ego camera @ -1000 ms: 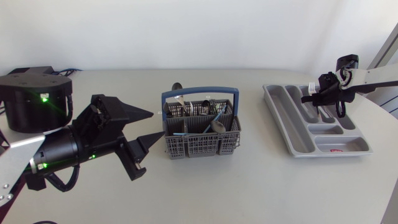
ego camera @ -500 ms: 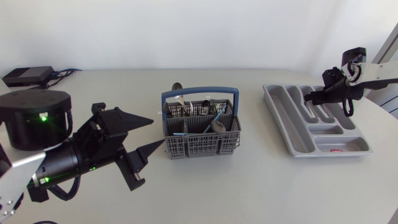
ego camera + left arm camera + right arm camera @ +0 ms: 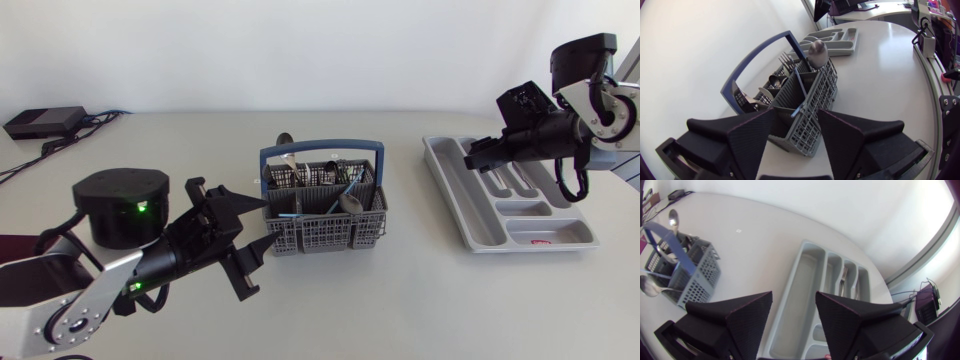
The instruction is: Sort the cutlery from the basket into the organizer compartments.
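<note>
- The left claw [image 3: 272,221] is wide open, right beside the basket [image 3: 325,236] on the counter [image 3: 400,300].
- The right claw [image 3: 472,155] is wide open and empty, over the tray [image 3: 485,238].

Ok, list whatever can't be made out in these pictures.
- Head view: the right gripper covers part of the organizer's middle compartments.
- Head view: the cutlery in the basket is tangled and too small to count.
- Right wrist view: the piece in the organizer is too small to name, and the gripper hides the organizer's near end.
- Left wrist view: the left gripper hides the basket's near lower corner.
</note>
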`<act>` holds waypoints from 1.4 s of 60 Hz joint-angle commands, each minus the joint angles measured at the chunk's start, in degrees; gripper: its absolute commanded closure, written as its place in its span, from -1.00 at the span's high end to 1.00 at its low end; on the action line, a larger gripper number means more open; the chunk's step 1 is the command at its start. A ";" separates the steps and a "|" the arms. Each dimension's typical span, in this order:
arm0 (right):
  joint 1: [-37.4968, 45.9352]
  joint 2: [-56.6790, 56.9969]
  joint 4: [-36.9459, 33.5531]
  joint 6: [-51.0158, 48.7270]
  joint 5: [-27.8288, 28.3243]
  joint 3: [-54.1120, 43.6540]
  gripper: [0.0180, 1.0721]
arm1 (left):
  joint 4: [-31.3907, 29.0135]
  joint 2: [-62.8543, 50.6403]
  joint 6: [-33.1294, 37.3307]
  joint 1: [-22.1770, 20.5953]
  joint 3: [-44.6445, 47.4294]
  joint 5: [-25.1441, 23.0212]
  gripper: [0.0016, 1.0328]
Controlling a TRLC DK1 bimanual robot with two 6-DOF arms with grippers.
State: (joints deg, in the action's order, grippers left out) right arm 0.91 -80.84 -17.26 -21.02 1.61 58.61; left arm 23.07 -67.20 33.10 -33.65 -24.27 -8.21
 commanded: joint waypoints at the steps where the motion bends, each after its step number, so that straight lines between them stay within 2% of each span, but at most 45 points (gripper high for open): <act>1: -3.98 4.99 -2.17 1.15 -0.46 -3.50 0.23 | 1.80 -3.38 1.44 1.31 -0.43 -1.37 0.11; 9: -9.87 10.00 -4.10 2.73 -1.69 -6.31 0.23 | 2.24 -6.54 1.88 3.15 -2.36 -3.83 -0.01; 23: -14.97 13.34 -4.80 4.58 -2.92 -9.39 0.23 | 3.12 -9.71 1.70 4.47 -4.12 -6.56 -0.06; 39: -15.67 13.78 -4.19 4.84 -2.92 -11.32 0.23 | 3.21 -12.52 1.09 5.52 -6.67 -8.49 -0.18; 52: -15.58 13.69 -3.40 4.67 -2.92 -12.03 0.23 | 3.03 -13.92 0.91 5.52 -7.72 -9.28 -0.19; 84: -15.94 13.60 -3.31 4.32 -2.92 -12.03 0.23 | 2.51 -14.71 0.91 5.96 -8.42 -10.07 -0.53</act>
State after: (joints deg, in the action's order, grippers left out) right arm -14.55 -67.72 -20.97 -17.74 -0.93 48.51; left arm 25.56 -80.68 33.47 -28.12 -31.24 -17.61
